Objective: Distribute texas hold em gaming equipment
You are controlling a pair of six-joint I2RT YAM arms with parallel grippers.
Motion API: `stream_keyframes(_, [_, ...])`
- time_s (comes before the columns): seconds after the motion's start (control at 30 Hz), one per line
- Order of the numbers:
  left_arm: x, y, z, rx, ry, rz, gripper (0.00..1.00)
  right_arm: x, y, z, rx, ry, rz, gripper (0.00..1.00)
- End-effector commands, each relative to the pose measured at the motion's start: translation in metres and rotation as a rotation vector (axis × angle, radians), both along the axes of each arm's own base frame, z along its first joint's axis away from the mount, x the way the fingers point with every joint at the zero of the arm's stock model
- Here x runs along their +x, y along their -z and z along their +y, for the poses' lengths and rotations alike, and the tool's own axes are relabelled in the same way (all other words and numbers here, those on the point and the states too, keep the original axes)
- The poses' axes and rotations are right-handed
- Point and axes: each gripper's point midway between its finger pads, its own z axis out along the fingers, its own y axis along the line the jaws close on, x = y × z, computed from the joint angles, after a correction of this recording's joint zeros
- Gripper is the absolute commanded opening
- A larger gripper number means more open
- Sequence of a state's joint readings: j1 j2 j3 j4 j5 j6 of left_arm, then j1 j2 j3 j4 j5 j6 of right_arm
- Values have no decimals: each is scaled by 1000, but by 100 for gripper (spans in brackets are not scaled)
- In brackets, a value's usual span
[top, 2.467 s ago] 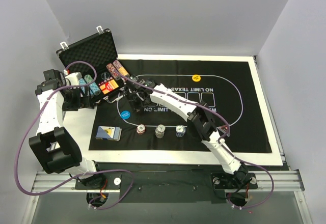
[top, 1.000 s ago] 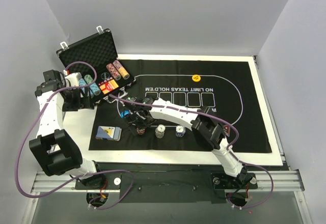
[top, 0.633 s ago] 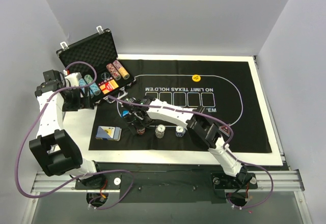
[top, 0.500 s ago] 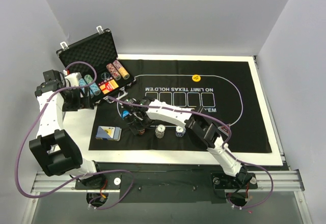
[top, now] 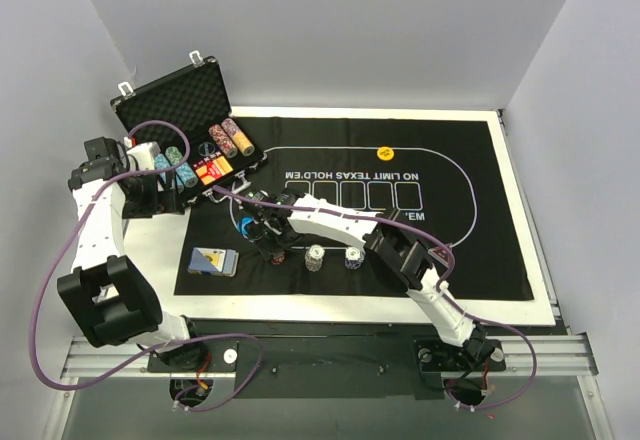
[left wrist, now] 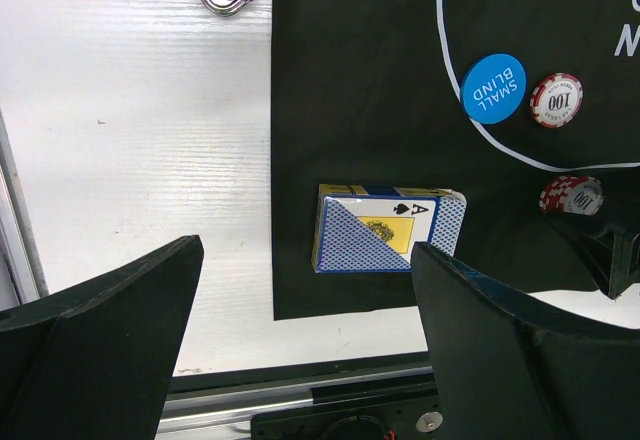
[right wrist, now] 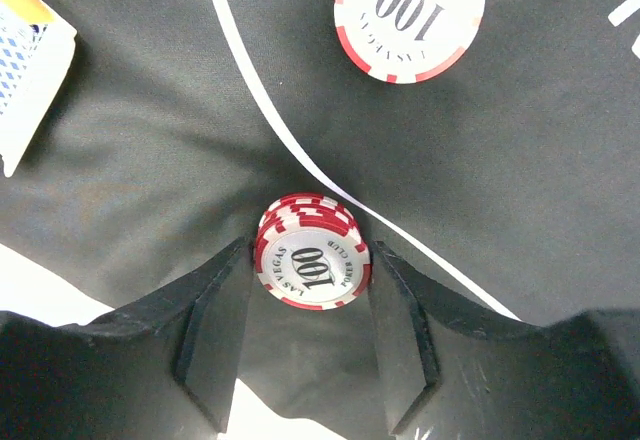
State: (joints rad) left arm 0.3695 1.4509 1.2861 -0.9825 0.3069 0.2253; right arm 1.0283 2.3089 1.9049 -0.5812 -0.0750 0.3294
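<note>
The right gripper (right wrist: 310,252) clasps its jaws on the red chip stack (right wrist: 312,263) marked "100 LAS VEGAS", on the mat (right wrist: 150,110) near the "SMALL BLIND" button (left wrist: 493,88); the left gripper (left wrist: 305,250) spreads its jaws wide, empty.

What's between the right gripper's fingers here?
A red 100 chip stack, standing on the mat. The right gripper flanks it closely on both sides; contact is unclear. The right wrist view shows this.

Matt black felt-like mat (left wrist: 350,120), smooth red-and-white stack of chips (right wrist: 312,265) with a faint sheen and printed 100, smooth blue disc (left wrist: 493,88), glossy deck of cards (left wrist: 388,228), white table (left wrist: 130,140) with fine wood-like grain, shiny metal edging on case (left wrist: 228,2), matt black plastic fingers (right wrist: 212,335)
</note>
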Motion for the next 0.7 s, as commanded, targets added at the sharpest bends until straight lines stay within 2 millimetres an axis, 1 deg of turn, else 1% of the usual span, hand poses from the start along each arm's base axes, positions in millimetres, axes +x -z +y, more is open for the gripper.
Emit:
stream_keyframes(0.0, [8,-10,4,12,5,-54,97,3,-12,-8,-3,20,-19,42])
stream_keyframes(0.1, [7,-9,4,12,6,-53,97,3,-15,-7,2,19,-22,36])
stream_keyframes(0.17, [6,-8,3,11,8,-51,97,4,-17,-8,4,22,-25,35])
stream_keyframes(0.4, [6,-8,2,5,11,-52,97,2,-27,-9,21,19,-30,34])
stream_keyframes(0.67, [7,-8,0,-5,13,-53,97,1,-46,-10,53,18,-44,34])
